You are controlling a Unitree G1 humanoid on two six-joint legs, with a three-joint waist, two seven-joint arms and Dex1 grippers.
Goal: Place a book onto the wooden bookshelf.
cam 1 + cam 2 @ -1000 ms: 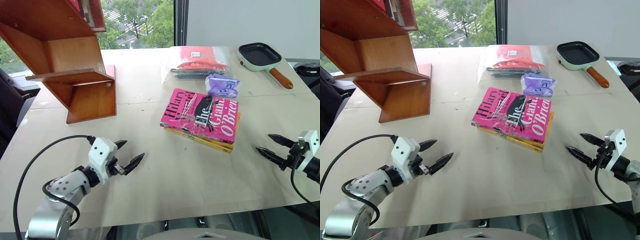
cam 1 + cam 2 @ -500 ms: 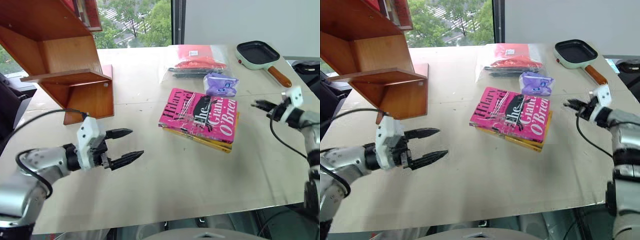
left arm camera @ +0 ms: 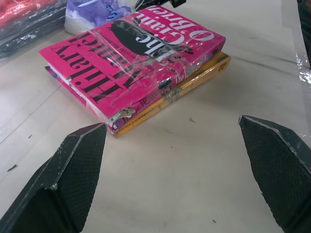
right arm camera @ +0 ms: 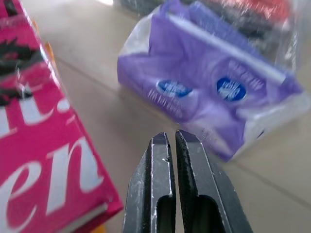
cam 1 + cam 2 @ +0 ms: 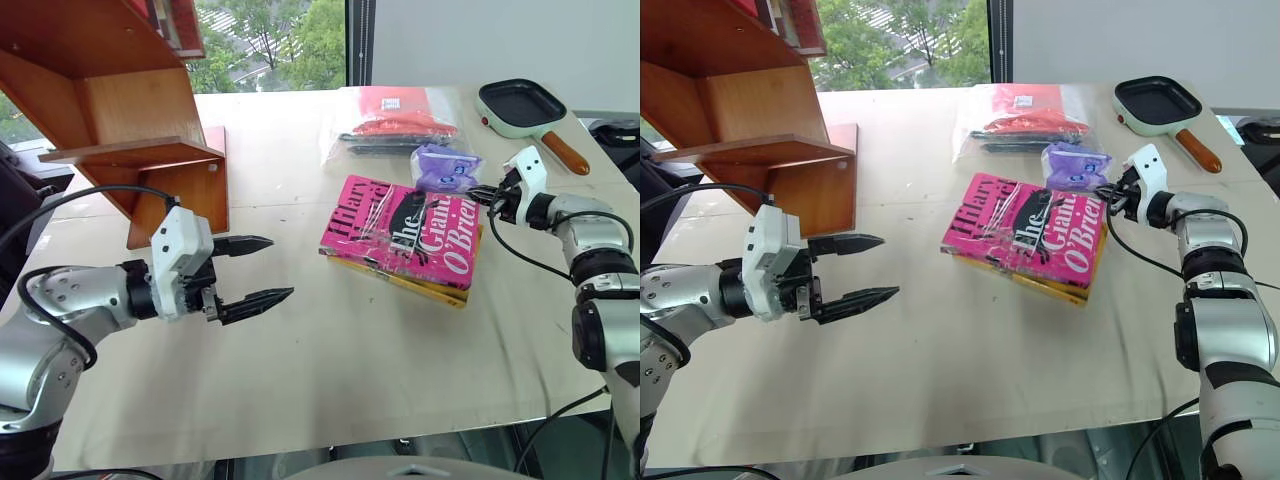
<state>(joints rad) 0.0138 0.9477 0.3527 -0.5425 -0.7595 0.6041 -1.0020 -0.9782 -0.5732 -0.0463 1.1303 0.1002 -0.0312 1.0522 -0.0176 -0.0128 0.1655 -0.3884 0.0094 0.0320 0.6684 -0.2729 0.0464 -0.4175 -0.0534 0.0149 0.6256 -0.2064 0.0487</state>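
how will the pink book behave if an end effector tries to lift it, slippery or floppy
The pink book is likely slippery: its cover looks glossy, with shiny wrinkled film or tape across it. It is probably a bit floppy, since it looks like a thin paperback. It lies flat on a yellow book, so a push may slide it off or drag both along.

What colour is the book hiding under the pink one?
Yellow. It peeks out beneath the pink book, clearest in the left wrist view.
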